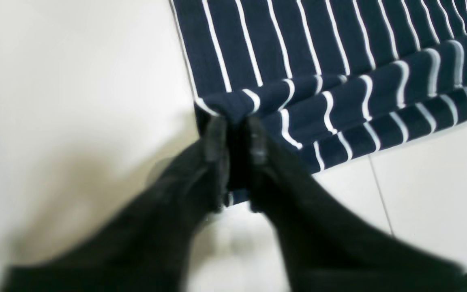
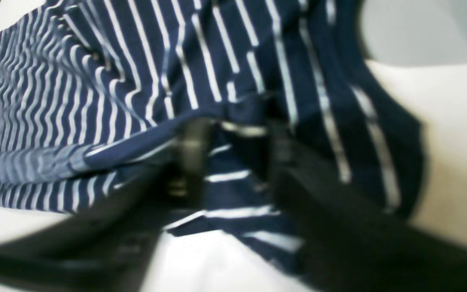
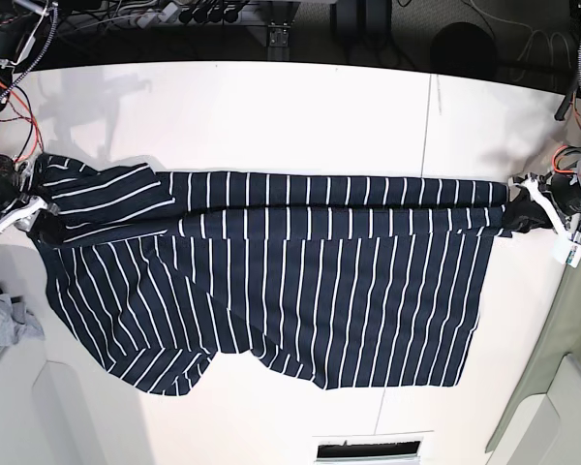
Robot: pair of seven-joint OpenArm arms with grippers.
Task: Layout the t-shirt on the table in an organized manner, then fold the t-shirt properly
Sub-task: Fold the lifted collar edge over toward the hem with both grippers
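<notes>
base view overhead looking down on table, wrist views close, all sharing t-shirt

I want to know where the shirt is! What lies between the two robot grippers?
The base view shows the dark navy white-striped t-shirt stretched between the left gripper and right gripper.

- Left tool: two long matte black fingers.
- Right tool: the same black fingers.
- Base view: white wrist brackets, red and orange cables.

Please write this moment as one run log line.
t-shirt: stretched across table | left gripper: pinching corner | right gripper: jaws around fabric, grip unclear
</notes>
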